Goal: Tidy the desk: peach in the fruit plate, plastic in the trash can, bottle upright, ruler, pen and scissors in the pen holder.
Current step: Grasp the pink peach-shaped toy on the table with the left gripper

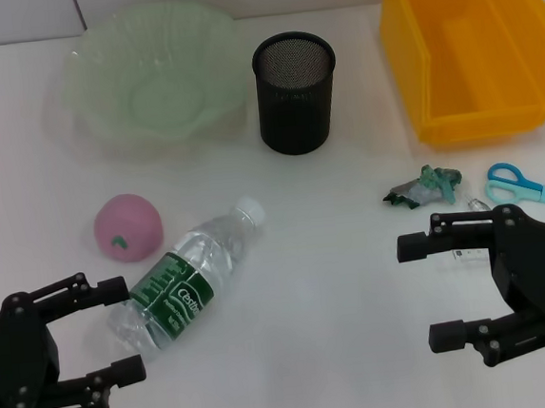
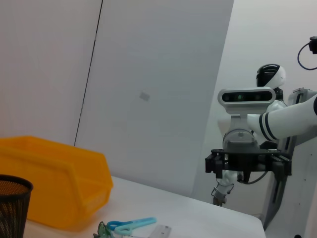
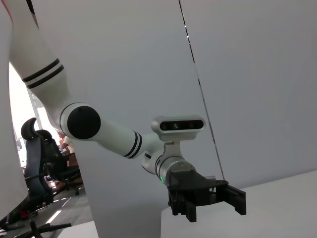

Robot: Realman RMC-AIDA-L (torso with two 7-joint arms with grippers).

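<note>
The pink peach (image 1: 128, 226) rests on the desk (image 1: 343, 351), near the left. Beside it the bottle (image 1: 189, 283) lies on its side, white cap pointing toward the pen holder (image 1: 294, 92). My left gripper (image 1: 126, 329) hovers open just left of the bottle's base. The crumpled plastic (image 1: 424, 189) and blue-handled scissors (image 1: 529, 184) lie at the right, below the trash can (image 1: 469, 48). My right gripper (image 1: 421, 291) is open in front of them, covering most of the ruler (image 1: 466, 256). The fruit plate (image 1: 156, 76) stands at the back left. No pen shows.
The left wrist view shows the trash can (image 2: 54, 181), pen holder (image 2: 12, 206), scissors (image 2: 131, 224) and the right gripper (image 2: 247, 163) farther off. The right wrist view shows the left gripper (image 3: 208, 198) against a grey wall.
</note>
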